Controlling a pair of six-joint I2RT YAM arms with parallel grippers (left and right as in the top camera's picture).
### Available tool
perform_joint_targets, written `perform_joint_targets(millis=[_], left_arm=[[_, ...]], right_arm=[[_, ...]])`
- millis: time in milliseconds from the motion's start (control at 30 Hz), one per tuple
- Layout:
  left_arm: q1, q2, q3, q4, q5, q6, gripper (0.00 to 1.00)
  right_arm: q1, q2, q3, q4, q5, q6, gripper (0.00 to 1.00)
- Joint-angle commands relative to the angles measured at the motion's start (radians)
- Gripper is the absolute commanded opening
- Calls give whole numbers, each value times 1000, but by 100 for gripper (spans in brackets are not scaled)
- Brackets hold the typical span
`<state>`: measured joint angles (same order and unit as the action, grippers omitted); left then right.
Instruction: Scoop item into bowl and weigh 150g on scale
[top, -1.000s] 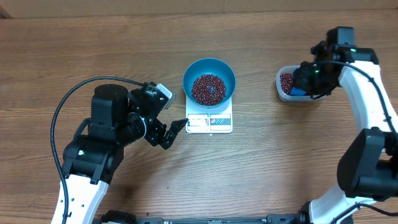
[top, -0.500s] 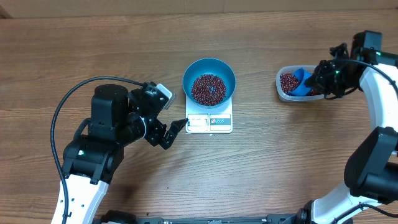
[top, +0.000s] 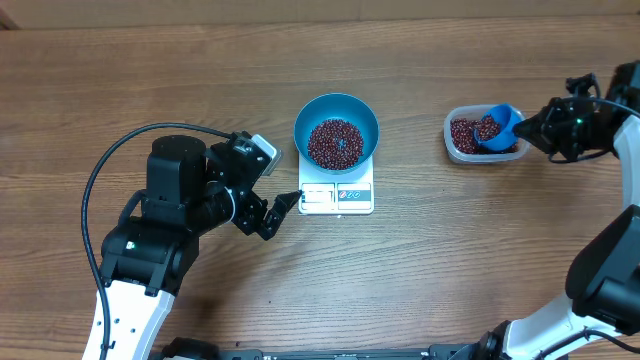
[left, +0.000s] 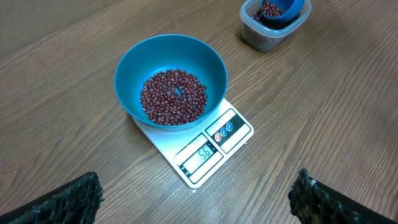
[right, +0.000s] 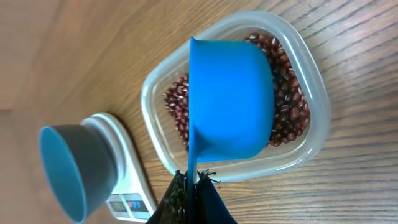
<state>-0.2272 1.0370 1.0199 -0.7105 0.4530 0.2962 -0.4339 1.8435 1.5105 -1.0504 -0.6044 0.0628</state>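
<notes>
Beans (left: 173, 96) in bowl (left: 134, 62) ahead of spread left gripper (top: 275, 215); more in tub (right: 158, 93) below scoop (right: 230, 99), my right gripper (right: 191, 199) tight on half-hidden handle (right: 189, 174).

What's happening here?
The right gripper is shut on the handle of a blue scoop, which sits tilted in the clear tub of beans at the right. The blue bowl stands on the scale with a layer of beans already in it. The display looks like it reads 56, well short of target. The left gripper hangs open beside the scale, holding nothing.
</notes>
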Motion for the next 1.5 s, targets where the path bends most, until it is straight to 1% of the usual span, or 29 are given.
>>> perform_joint_targets(millis=[0,167,433,533,733,933,1167,1333,1467], left_arm=[[5,3,26,4,15,22,100],[5,3,26,4,15,22,100],[5,3,26,4,15,22,100],[5,3,26,4,15,22,100],[5,3,26,4,15,22,99],[5,3,26,4,15,22,100],[5,3,26,4,15,22,100],[5,3,26,4,15,22,100],[5,3,26,4,15,22,100]], right_arm=[[-34,6,-6,-7,-146,-64,4],[-75,6,-6,-29,-316,-167,4],[-94,6,-6,-66,-328,-180,4],[-93,5,-6,-90,-391,-218,4],[-88,3,-4,-118,-461,-218,4],[-34,-23,-3,-121,-475,-218,4],[56,-98,23,-116,-475,-217,4],[123,-173,24,-59,-470,-156,4],[167,-210,24,-41,-456,-138,4]])
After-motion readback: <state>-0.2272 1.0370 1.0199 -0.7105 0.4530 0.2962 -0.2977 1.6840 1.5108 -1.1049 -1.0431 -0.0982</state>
